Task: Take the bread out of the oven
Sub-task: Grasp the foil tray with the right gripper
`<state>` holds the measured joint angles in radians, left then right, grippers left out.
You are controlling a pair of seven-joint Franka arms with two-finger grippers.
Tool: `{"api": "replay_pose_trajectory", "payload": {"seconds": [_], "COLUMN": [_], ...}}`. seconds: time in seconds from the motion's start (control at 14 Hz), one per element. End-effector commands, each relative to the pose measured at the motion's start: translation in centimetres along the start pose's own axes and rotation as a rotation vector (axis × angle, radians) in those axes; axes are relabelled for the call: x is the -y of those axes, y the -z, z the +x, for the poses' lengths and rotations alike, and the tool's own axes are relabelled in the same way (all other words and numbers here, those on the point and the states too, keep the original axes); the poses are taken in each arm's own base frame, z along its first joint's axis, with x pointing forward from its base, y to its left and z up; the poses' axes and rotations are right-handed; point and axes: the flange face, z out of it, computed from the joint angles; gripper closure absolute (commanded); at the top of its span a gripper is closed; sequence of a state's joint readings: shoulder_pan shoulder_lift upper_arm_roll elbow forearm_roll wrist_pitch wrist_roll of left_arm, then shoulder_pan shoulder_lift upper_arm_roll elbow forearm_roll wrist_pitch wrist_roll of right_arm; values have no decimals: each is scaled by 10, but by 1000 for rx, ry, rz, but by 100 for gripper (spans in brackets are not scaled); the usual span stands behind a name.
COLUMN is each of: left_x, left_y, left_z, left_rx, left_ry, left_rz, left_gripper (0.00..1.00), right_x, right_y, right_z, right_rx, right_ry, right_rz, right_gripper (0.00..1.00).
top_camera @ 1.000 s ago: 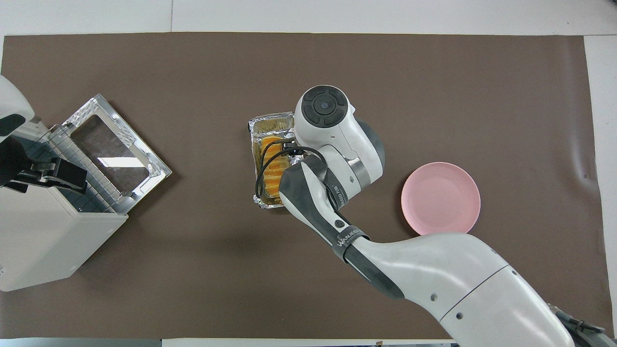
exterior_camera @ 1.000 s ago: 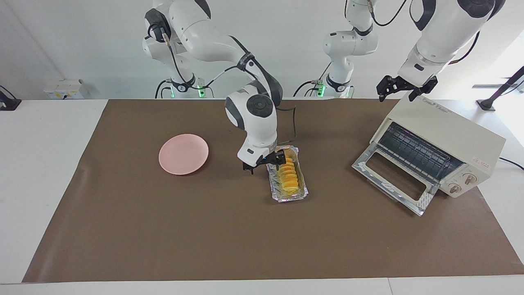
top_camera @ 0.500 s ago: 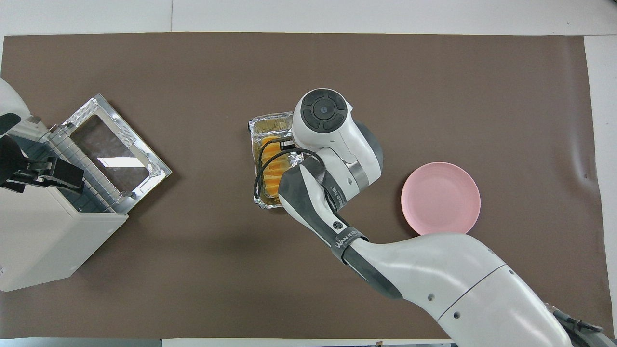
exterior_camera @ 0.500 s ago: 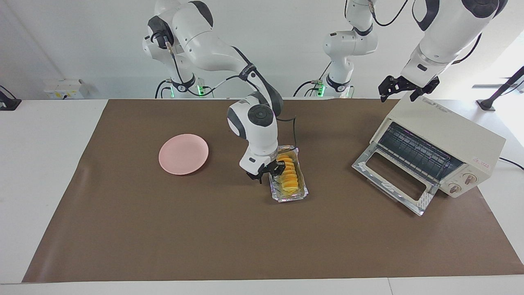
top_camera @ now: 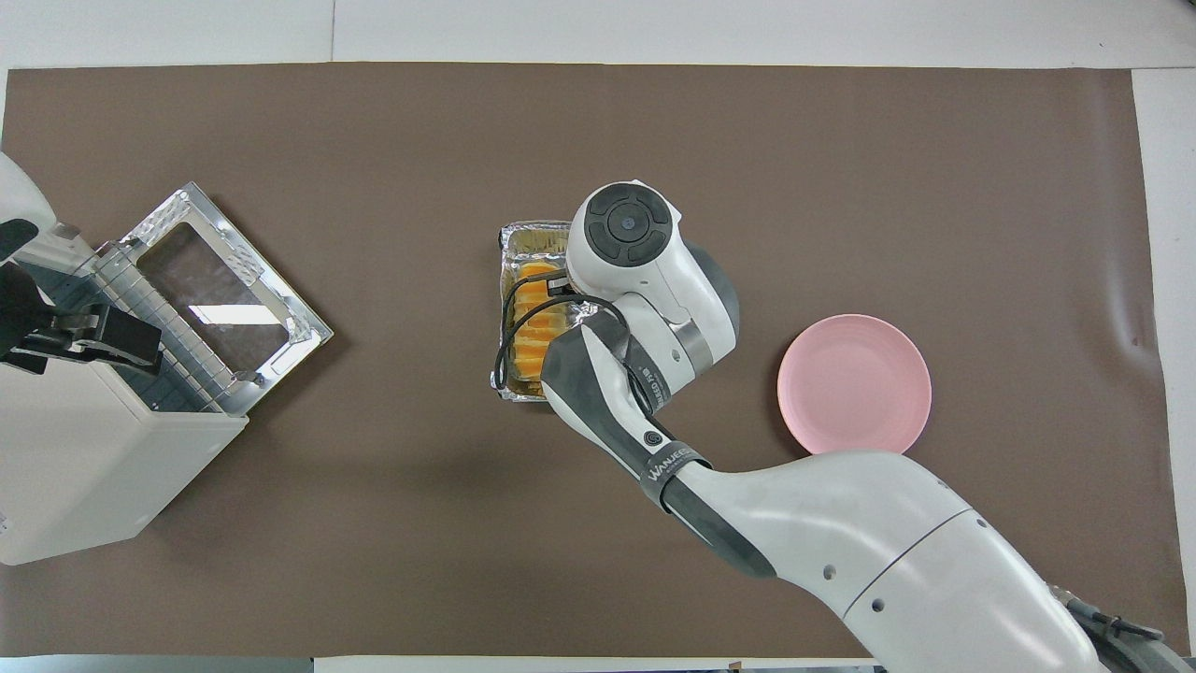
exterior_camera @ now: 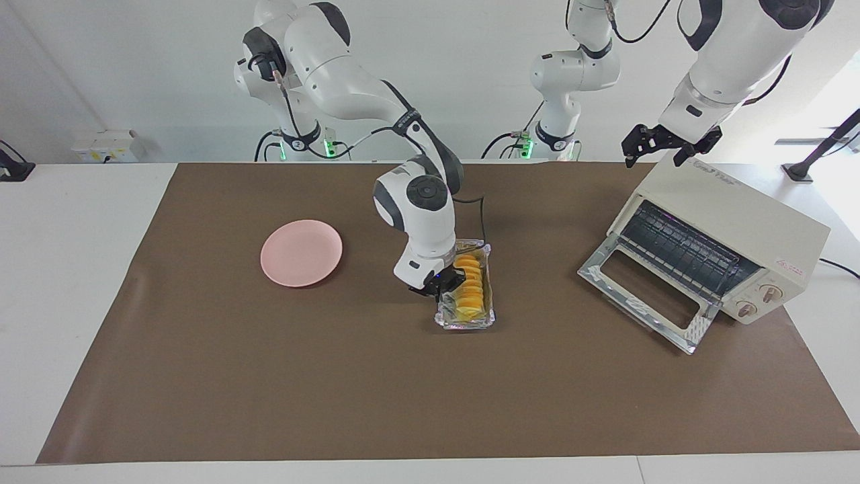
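- Since the bread [exterior_camera: 469,288] already lay out of the oven [exterior_camera: 729,240], I judged the removal itself done; the loaf sat in a crinkled foil tray [exterior_camera: 466,320] on the brown mat [exterior_camera: 269,376], mid-table, between the pink plate [exterior_camera: 301,252] and the oven, well apart from both.
- My right gripper [exterior_camera: 446,283] was down at the tray's edge on the plate's side, its fingers against the tray and loaf; I could not tell whether they were clenched on the loaf, on the foil rim, or only touching it.
- From overhead the right arm's wrist covered that side of the tray, so I read nothing about contact there.
- The step in hand, as I judged it, was gripping the bread, or its tray, to carry it toward the plate.
- The next move called for a firm hold and a straight lift; thin foil could crumple or tip if pinched at one rim.
- The oven stood at the left arm's end of the table, its glass door [exterior_camera: 646,291] dropped open and the rack bare.
- My left gripper [exterior_camera: 662,146] waited above the oven's top, fingers spread and grasping nothing.
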<state>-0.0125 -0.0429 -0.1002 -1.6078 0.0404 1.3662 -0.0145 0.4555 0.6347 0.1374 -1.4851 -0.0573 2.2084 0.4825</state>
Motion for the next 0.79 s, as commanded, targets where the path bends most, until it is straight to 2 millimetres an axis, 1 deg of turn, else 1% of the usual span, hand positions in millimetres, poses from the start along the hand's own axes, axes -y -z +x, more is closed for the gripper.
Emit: {"api": "replay_pose_trajectory", "payload": {"seconds": [0.0,0.07,0.14,0.21,0.36,0.43,0.5,0.57,0.71], "left_x": [2,2,2,2,2,2,2,2,2], "left_y": [-1,-1,-1,-1,-1,-1,-1,-1,-1], "left_z": [-9,-8,-8,-8,-8,-8,-8,-8,-8], "left_rx": [-18,-18,-18,-18,-18,-18,-18,-18,-18], "left_ry": [-2,-3,-3,-2,-2,-2,-3,-2,-2], "left_rz": [-18,-18,-18,-18,-18,-18,-18,-18,-18], "left_gripper": [0,0,0,0,0,0,0,0,0], "right_x": [-7,-10,-13,-31,-77,-102,-132,-151,-201], "right_y": [10,18,40,54,78,84,84,81,79], "right_z": [5,11,22,34,53,61,70,75,85], "right_rx": [17,42,53,72,99,109,103,95,82], "right_ry": [4,-6,-35,-74,-87,-83,-88,-77,-60], "right_rz": [-2,-12,15,30,20,16,18,7,0], "right_gripper": [100,100,100,100,100,100,100,100,100]}}
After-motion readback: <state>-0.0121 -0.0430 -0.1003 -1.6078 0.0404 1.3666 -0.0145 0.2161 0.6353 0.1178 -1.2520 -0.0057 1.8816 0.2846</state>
